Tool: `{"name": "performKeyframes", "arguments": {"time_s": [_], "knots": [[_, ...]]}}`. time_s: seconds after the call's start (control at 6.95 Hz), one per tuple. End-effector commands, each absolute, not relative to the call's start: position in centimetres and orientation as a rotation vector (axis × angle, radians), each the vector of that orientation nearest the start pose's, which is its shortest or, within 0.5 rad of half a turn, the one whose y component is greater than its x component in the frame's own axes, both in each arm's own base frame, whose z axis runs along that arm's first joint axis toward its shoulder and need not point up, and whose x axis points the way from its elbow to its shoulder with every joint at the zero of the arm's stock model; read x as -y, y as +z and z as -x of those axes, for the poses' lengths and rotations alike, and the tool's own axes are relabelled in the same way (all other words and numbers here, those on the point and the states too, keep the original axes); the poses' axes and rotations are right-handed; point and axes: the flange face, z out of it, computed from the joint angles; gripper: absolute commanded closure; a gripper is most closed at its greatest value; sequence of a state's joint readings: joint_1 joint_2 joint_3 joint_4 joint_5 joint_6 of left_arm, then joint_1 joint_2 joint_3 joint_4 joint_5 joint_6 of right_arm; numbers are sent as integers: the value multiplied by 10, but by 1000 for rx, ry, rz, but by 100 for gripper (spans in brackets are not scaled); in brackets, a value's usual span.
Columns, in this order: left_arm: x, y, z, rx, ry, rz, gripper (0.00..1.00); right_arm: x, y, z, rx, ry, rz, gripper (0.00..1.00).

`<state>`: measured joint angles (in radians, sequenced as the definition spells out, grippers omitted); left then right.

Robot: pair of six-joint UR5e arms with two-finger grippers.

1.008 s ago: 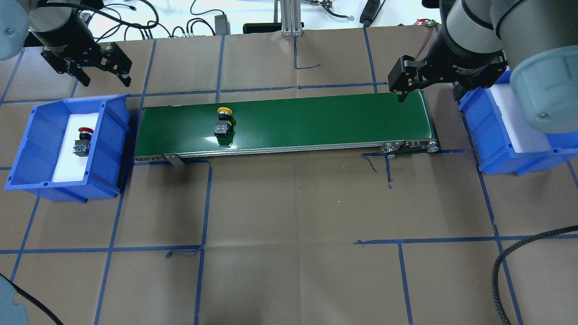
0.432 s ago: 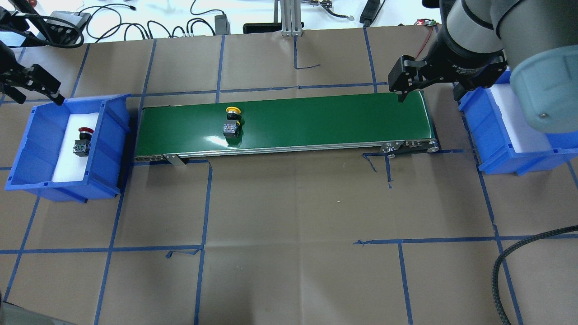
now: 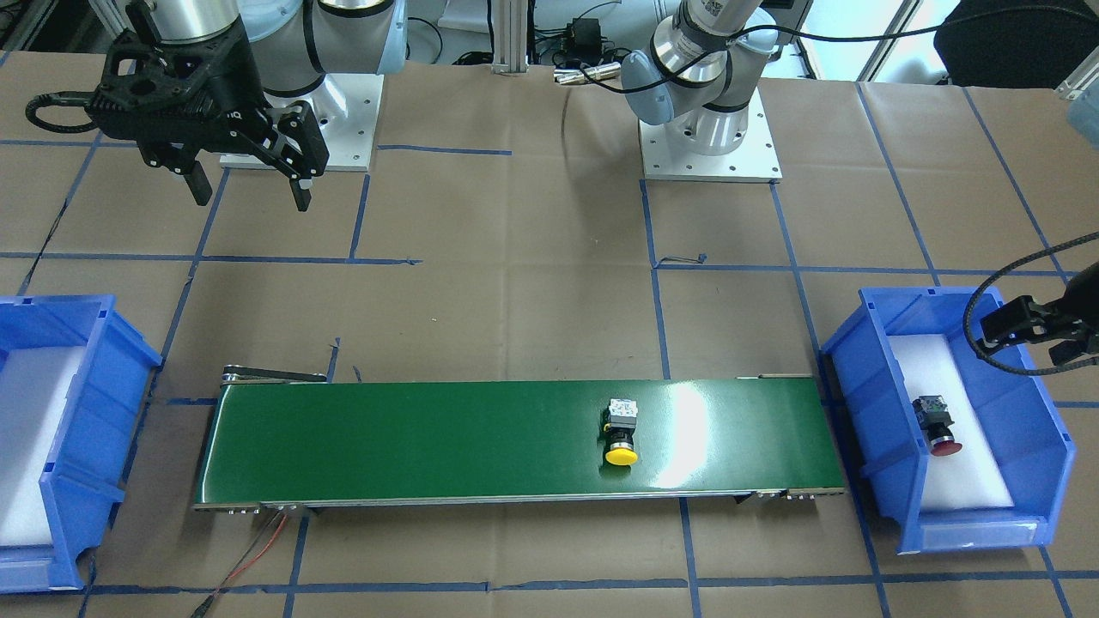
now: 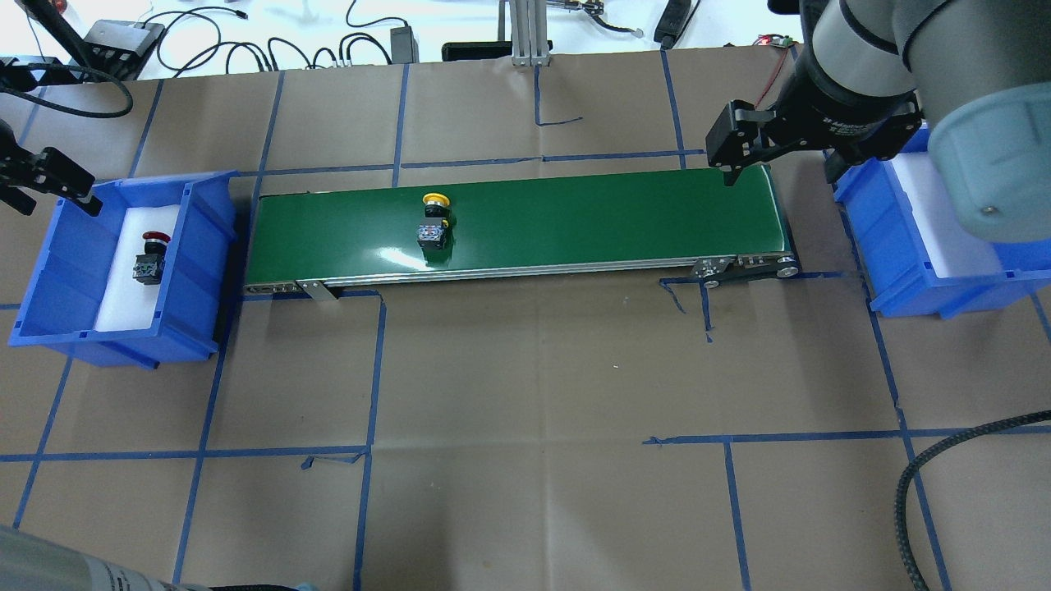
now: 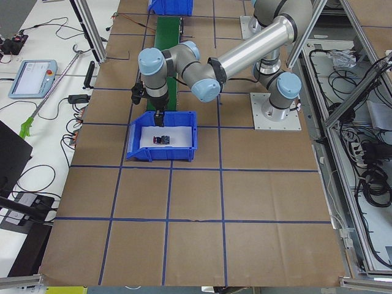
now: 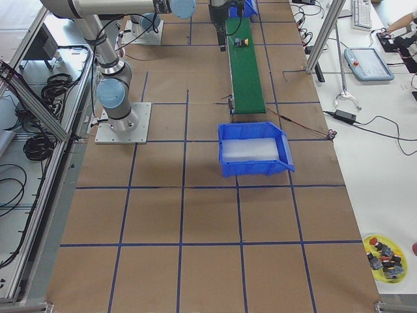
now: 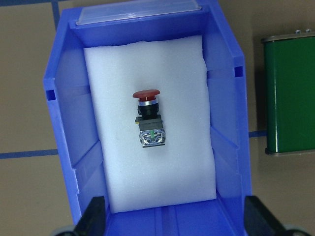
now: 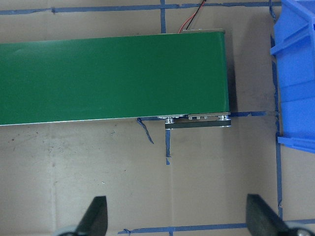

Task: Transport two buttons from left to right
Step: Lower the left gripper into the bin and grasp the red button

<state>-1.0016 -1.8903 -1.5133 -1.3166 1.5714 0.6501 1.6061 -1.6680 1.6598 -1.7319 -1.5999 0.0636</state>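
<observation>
the yellow button [image 4: 433,220] lies on its side on the green conveyor belt [image 4: 575,217], in the belt's left half, cap toward the far edge. the red button [image 7: 149,119] lies on the white foam pad [image 7: 123,73] inside the left blue bin [image 4: 66,246] (cap pointing to the bin's far end). the left gripper [image 7: 172,216] hangs above that bin, fingers spread wide and empty. the right gripper [image 3: 247,176] hovers near the belt's right end beside the right blue bin [image 4: 920,254], jaws wide apart, apparently holding nothing.
</observation>
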Motion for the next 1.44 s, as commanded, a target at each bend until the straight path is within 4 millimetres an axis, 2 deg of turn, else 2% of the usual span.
{"name": "performKeyframes", "arguments": {"time_s": [0.0,0.43,0.72,1.15,1.3], "knots": [[591,315,-219,-3121,-53,-122,1,461,507,-147,-3151,-268,-47,0],[591,257,-220,-3108,-89,-115,1,461,507,-147,-3150,-268,-50,0],[595,227,-222,-3112,-81,-113,1,461,507,-147,-3150,-268,-50,0],[591,212,-219,-3129,-45,-101,1,461,507,-147,-3152,-266,-50,0],[590,209,-218,-3132,-39,-101,9,461,507,-147,-3150,-268,-50,0]]}}
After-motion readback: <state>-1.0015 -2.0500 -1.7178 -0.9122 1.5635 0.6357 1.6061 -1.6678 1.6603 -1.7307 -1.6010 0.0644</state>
